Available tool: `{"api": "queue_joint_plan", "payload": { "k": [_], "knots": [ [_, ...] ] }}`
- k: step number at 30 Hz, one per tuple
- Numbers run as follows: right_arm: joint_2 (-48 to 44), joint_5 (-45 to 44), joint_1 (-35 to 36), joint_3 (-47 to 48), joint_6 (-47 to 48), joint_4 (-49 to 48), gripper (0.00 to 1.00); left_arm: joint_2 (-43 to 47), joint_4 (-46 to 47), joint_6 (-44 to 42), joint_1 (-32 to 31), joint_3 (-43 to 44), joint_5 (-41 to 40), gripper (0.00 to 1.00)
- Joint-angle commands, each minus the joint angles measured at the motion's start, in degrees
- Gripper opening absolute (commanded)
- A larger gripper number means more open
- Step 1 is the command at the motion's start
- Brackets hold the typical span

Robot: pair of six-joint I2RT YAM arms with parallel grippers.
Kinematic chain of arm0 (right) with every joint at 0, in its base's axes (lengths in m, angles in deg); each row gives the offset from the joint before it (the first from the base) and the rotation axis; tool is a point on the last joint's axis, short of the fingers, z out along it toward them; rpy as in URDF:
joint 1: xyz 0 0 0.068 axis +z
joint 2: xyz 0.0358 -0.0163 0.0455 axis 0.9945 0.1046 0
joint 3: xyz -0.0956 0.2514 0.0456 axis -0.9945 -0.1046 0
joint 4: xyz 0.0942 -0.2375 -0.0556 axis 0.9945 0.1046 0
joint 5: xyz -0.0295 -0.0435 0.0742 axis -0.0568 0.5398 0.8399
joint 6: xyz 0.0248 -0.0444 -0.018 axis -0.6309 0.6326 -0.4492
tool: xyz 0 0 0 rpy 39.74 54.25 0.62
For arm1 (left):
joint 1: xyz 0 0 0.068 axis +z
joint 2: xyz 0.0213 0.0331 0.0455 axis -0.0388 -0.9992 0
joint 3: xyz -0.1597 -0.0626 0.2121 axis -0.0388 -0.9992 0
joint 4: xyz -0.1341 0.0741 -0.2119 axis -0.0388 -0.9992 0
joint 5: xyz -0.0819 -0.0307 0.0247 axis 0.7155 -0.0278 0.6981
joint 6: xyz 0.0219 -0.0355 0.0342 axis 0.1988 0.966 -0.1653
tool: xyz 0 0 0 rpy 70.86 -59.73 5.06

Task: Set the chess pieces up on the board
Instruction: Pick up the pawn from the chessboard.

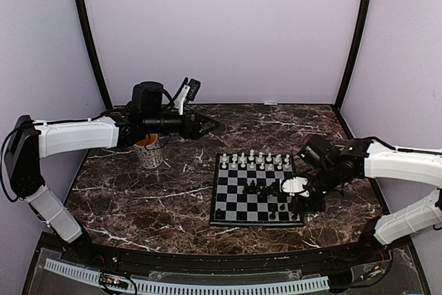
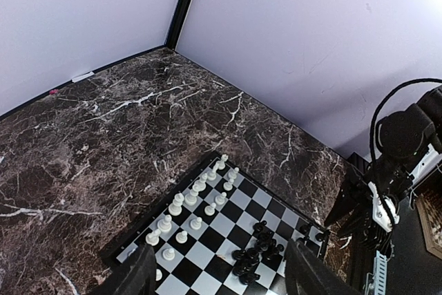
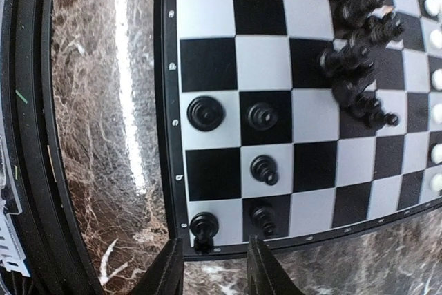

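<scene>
The board (image 1: 231,202) lies flat on the marbled tabletop (image 1: 138,198), right of centre and in front of the right arm. The white chess pieces (image 1: 257,162) stand in two rows along the board's far edge. Most of the black chess pieces (image 1: 259,187) are bunched together near the middle of the board. The right wrist view shows five more standing singly on squares by the near right corner. The right gripper (image 3: 215,273) is low over that corner, at the board's rim. Its fingers (image 3: 266,274) are moderately apart with nothing between them, and one black piece on the corner square sits just ahead of a fingertip. The left gripper (image 2: 221,282) is raised above the tabletop, left of the board and well apart from it, with its fingers spread wide and holding nothing. A white basket (image 1: 150,154) stands on the tabletop beneath the left arm
</scene>
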Motion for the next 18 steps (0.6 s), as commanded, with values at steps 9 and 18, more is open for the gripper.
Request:
{"api": "queue_joint_plan", "payload": {
  "k": [9, 18],
  "knots": [
    [9.66, 4.70, -12.08, 12.04, 0.20, -6.90, 0.31, 0.81, 0.43, 0.50, -0.22, 1.67, 1.69, 0.65],
    [21.39, 9.94, -13.48, 17.10, -2.35, -8.54, 0.30, 1.30, 0.53, 0.58, -0.30, 1.62, 1.74, 0.65]
  ]
}}
